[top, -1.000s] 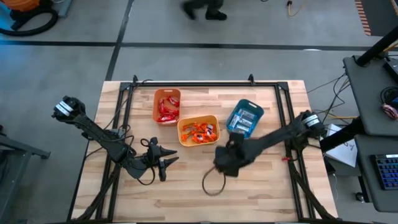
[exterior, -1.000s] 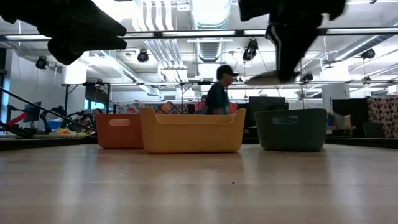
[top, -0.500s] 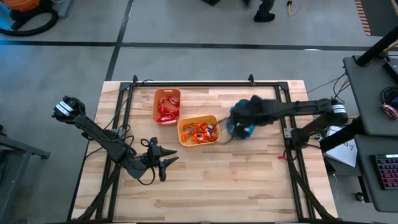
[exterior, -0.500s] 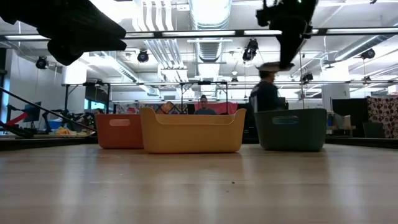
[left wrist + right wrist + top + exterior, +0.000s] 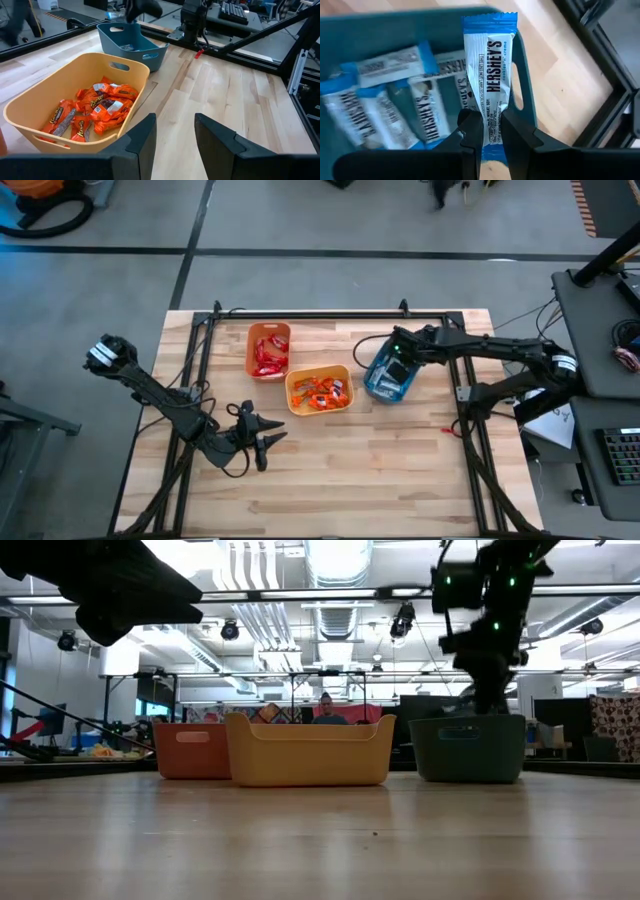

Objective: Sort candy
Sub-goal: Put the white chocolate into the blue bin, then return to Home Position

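My right gripper point(image 5: 397, 360) hangs over the teal bin point(image 5: 392, 372) at the table's far right, shut on a blue-and-white candy bar point(image 5: 488, 70). More blue-and-white bars point(image 5: 395, 110) lie in that bin. The yellow bin point(image 5: 319, 390) holds orange packets point(image 5: 100, 107), and the orange bin point(image 5: 269, 350) holds red-wrapped candy point(image 5: 268, 355). My left gripper point(image 5: 270, 442) waits near the table's left, open and empty, its fingers point(image 5: 142, 140) pointing toward the yellow bin. My right gripper pinches the bar between its two fingers near one end point(image 5: 489, 131), one finger point(image 5: 471, 127) on each long edge. The fingers slant down from above. The bar reaches out past the fingertips, lifted clear above the teal bin.
The three bins stand side by side across the table's far half. A black frame rail point(image 5: 465, 395) runs along the table's right edge beside the teal bin. Bare wood lies across the near half point(image 5: 360, 470). A person shows in the room behind point(image 5: 325, 710).
My right gripper has swung from the table's middle toward the far right edge, carrying the bar, and now hangs over the teal bin. Its wrist has rolled on the way. A person has walked across the room behind.
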You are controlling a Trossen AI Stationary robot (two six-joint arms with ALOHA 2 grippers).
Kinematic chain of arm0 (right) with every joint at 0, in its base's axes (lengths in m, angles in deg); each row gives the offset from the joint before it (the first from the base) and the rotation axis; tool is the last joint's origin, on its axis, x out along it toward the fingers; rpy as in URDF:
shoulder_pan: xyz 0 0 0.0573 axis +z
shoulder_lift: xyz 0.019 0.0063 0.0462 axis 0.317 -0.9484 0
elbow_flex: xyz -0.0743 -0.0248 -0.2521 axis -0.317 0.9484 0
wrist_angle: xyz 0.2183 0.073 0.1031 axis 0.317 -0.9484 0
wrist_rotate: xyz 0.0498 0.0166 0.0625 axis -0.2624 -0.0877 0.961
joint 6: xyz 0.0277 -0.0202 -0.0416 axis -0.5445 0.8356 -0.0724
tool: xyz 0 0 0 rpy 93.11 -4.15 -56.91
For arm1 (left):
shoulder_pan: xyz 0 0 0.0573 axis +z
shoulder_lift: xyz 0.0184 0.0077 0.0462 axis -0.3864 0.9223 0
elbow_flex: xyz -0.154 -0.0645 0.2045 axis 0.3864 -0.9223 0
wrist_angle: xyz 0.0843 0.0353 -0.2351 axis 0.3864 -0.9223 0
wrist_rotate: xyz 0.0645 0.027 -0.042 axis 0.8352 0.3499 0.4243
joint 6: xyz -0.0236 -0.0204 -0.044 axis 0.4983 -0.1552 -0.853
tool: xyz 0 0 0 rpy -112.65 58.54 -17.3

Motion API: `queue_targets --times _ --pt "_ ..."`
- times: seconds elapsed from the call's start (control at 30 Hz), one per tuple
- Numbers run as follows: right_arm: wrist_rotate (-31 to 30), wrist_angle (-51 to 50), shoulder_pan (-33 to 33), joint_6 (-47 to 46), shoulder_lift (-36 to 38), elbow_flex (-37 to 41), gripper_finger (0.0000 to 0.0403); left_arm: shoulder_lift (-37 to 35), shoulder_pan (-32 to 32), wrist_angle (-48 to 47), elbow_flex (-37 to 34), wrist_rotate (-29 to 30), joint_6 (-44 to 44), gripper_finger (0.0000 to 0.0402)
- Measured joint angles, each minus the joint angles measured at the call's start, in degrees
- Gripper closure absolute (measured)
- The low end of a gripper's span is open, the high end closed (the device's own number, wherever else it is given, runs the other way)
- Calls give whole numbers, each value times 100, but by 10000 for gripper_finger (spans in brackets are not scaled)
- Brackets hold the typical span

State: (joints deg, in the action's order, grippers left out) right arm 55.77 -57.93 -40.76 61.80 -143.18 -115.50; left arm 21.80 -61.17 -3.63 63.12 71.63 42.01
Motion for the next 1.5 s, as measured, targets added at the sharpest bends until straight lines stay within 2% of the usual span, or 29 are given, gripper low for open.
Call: queue_targets --times 0.23,0.47,0.77,1.03,1.23,1.5 --pt "4 309 -222 319 -159 449 349 0 0 0 0 0 -2 283" --pt "3 376 -215 378 -135 476 344 0 2 0 0 4 -1 283" --pt "5 367 -213 311 -124 476 266 -13 2 0 0 4 43 283" --pt "159 308 -147 221 66 267 246 -388 -5 -10 83 1 821 283" --pt "550 696 363 179 576 140 247 -846 -62 -538 83 -27 1223 283" --pt "578 1736 1676 681 1581 424 252 -1228 -264 -1705 3 -44 1303 283"
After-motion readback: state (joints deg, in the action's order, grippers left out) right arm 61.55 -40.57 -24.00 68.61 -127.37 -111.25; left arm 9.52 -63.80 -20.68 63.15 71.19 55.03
